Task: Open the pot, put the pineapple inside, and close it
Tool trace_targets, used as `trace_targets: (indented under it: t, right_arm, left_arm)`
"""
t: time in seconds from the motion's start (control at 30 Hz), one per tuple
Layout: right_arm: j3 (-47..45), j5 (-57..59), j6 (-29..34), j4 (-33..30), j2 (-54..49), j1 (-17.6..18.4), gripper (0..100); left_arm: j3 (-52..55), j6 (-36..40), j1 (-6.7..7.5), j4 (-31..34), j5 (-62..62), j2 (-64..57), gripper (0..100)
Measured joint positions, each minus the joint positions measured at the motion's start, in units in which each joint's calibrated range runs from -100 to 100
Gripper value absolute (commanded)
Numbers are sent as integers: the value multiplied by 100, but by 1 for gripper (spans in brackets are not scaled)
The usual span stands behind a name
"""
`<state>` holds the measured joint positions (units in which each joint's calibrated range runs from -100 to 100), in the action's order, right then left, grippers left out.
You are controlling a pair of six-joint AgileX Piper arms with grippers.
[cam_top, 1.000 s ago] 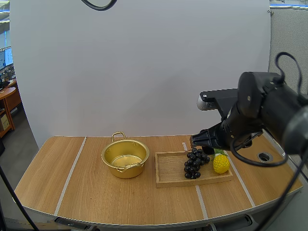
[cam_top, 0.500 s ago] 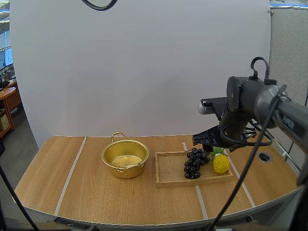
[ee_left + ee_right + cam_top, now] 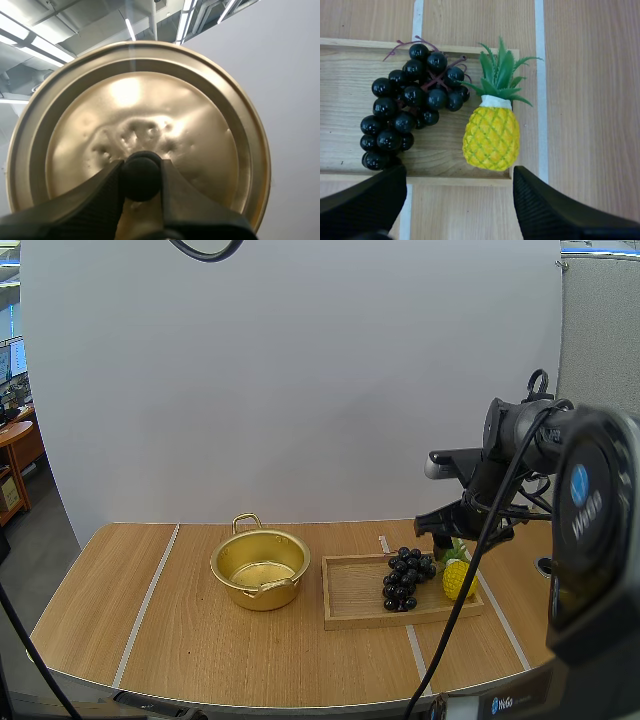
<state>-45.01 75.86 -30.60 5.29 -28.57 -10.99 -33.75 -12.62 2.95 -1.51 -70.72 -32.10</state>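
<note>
Wood tray [image 3: 350,608] lower right of high view — pineapple [image 3: 491,137] on it, below R gripper [image 3: 459,172], fingers apart; L gripper [image 3: 141,176] clamps lid [image 3: 200,125] knob.

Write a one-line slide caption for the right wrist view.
Open right gripper hovers over the pineapple lying beside the grapes in the wooden tray.

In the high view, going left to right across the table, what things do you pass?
pot → grapes → pineapple. The grapes and the pineapple both lie on the wooden tray.
</note>
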Motion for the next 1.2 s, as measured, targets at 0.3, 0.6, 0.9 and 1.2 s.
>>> trace_targets:
  t: [0.3,0.6,0.9,1.2]
  right_arm:
    - [0,-390,-379,-33,529,-9,100]
    - [0,-734,-416,-321,683,-54,100]
    - [134,-804,-446,-321,933,-163,100]
    - [144,-916,-488,-321,1121,-163,100]
  left_arm:
    - [0,0,0,0,0,0,0]
    - [0,0,0,0,0,0,0]
    - [0,0,0,0,0,0,0]
    - [0,0,0,0,0,0,0]
